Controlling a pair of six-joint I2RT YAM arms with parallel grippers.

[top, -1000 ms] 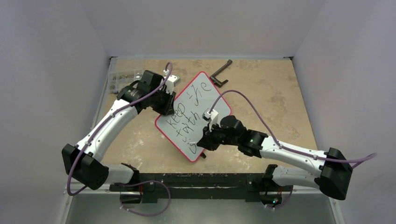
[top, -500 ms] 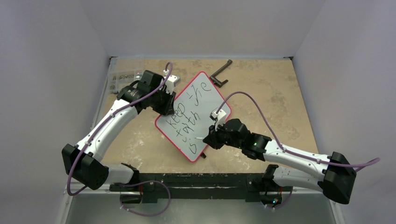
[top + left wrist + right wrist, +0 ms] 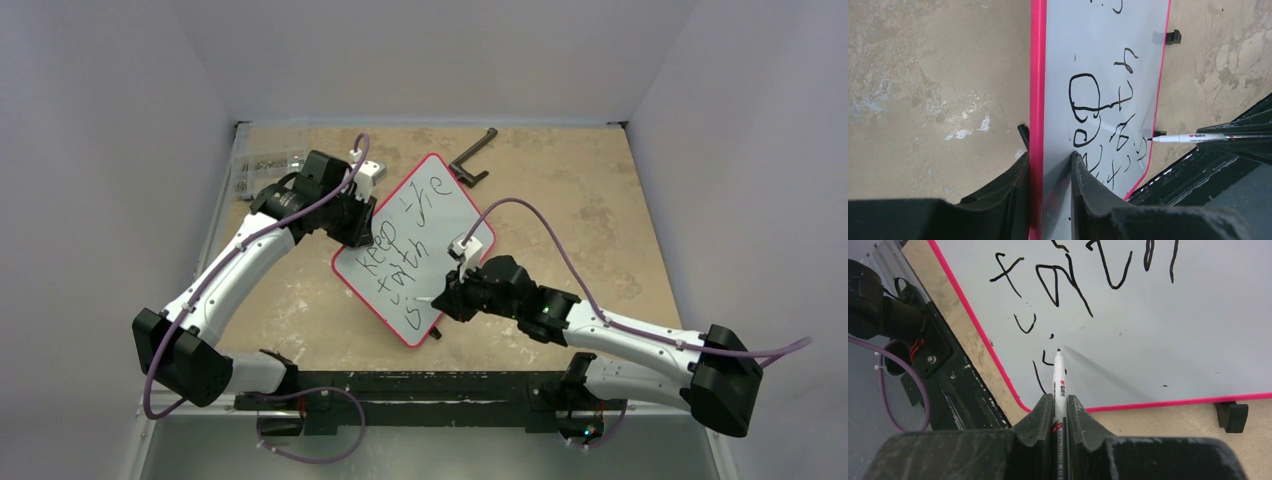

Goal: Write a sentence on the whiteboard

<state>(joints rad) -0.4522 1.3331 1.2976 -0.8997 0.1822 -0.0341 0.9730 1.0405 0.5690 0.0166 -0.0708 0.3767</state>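
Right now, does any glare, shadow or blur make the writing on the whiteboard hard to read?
Top external: even light, no glare on the whiteboard, though the sentence looks small. Right wrist: strokes sharp; the marker throws a soft grey shadow rightward from its tip; the right gripper is blurred. Left wrist: letters crisp, the left gripper out of focus.

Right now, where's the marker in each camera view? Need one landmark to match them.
Top view: marker just below centre, over the whiteboard near its near corner.
Left wrist: marker lies level at the right edge, tip by the board's far rim.
Right wrist: marker upright at lower centre, tip at the board.
Shared landmark: the board's pink rim beside the marker tip.
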